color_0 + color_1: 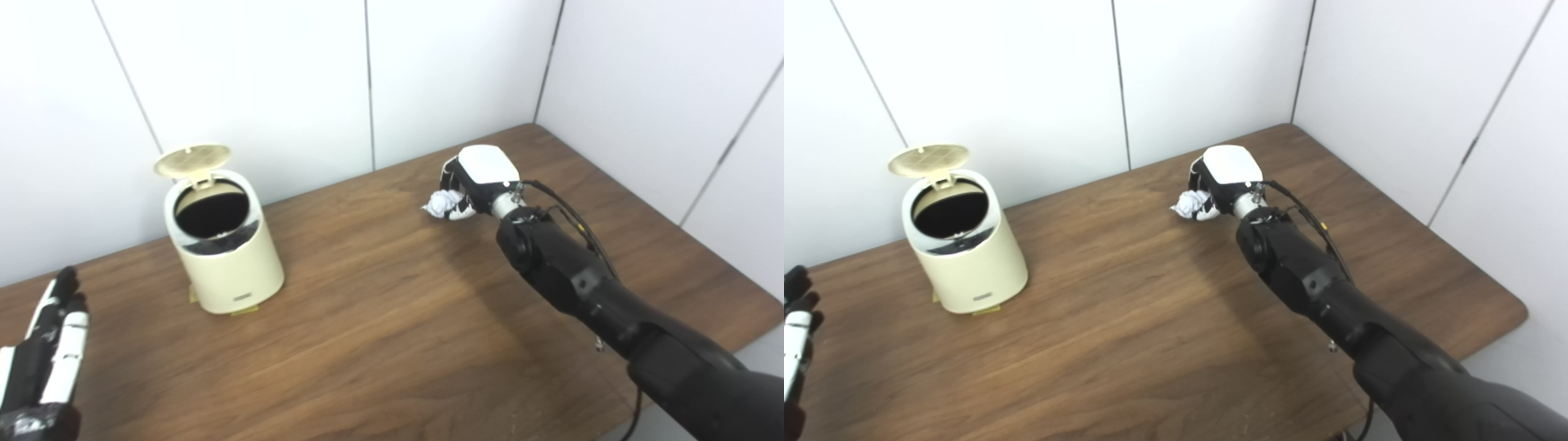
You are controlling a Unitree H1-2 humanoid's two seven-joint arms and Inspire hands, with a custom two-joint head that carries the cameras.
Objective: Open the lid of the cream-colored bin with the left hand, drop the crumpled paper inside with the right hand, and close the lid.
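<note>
The cream-colored bin (226,263) stands on the left part of the wooden table, near the back wall. Its round lid (192,159) is flipped up and stands open behind the dark mouth. My right hand (474,180) is over the middle back of the table, well to the right of the bin, with its fingers closed on the crumpled white paper (444,203). My left hand (46,352) is at the bottom left, in front and to the left of the bin, fingers straight and apart, holding nothing.
The brown table (380,331) ends at white panel walls behind and on the right. Its front right corner is rounded. A small yellowish piece shows under the bin's front edge (244,310).
</note>
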